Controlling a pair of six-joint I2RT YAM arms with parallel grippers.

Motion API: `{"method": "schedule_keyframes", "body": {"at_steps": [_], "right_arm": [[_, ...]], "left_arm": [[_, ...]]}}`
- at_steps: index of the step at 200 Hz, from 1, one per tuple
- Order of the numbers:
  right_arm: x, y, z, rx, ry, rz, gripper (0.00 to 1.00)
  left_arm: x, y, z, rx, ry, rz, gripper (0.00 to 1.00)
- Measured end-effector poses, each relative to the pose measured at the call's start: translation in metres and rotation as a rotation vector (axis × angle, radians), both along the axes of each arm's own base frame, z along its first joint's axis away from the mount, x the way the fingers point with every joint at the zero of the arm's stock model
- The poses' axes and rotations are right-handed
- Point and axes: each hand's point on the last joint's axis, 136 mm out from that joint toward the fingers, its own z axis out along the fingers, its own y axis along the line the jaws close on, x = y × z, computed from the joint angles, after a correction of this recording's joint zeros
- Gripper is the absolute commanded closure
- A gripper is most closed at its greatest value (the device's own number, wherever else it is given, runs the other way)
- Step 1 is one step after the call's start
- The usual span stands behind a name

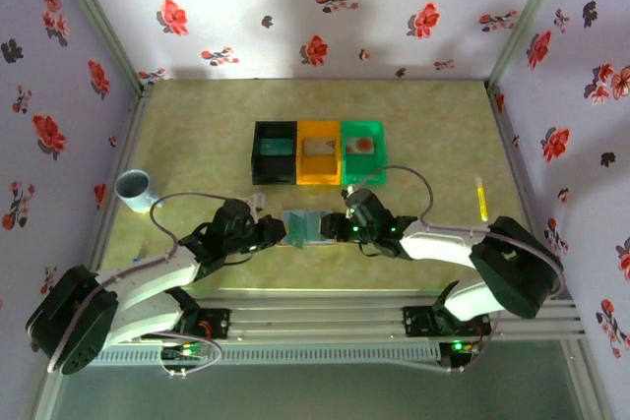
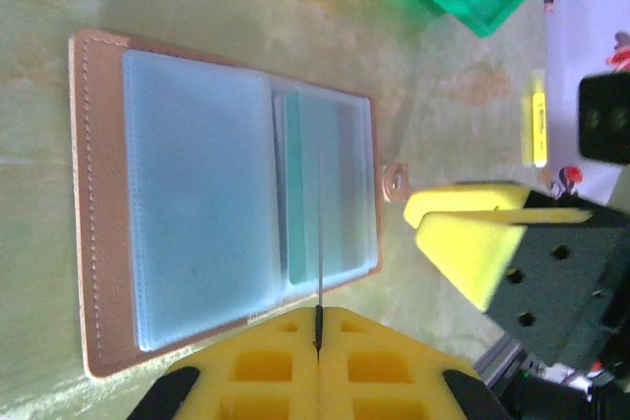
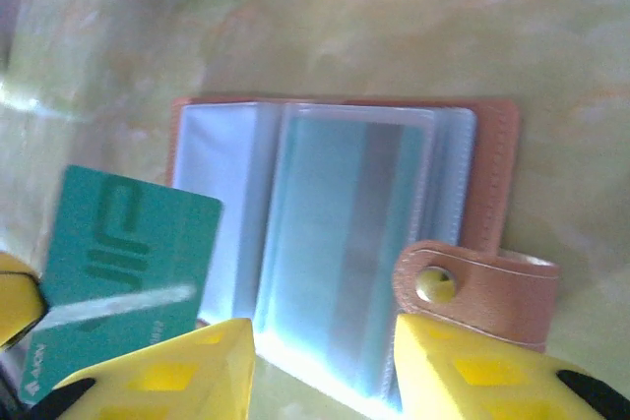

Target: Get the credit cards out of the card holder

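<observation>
Card holder [image 1: 307, 227] — open flat, centre of top view. Teal card [image 3: 118, 282], lower left of right wrist view, pinched edge-on in closed left gripper [image 2: 318, 330]. Right gripper [image 3: 323, 341] parted, empty, above clasp [image 3: 433, 285] side. Risk: thin pinch may slip — card drops onto unpinned holder

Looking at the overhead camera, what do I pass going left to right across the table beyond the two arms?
Pale blue cup → black bin → orange bin → green bin → yellow pen-like stick
</observation>
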Motion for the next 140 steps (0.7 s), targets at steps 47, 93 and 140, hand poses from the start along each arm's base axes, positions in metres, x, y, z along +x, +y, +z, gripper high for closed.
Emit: {"method": "schedule_keyframes", "body": {"at_steps": [47,93,140], "right_arm": [[-0.008,0.008,0.032,0.06,-0.088,0.131,0.48],[-0.019,0.011,0.044,0.133,-0.128,0.215,0.45],[-0.032,0.011,0.046,0.185,-0.164,0.274,0.44]], "left_arm": [[-0.005,-0.009,0.037,0.012,-0.043,-0.124,1.0],[-0.017,-0.014,0.05,0.043,-0.048,-0.242,1.0],[-0.032,-0.015,0.046,0.038,-0.022,-0.328,1.0]]}}
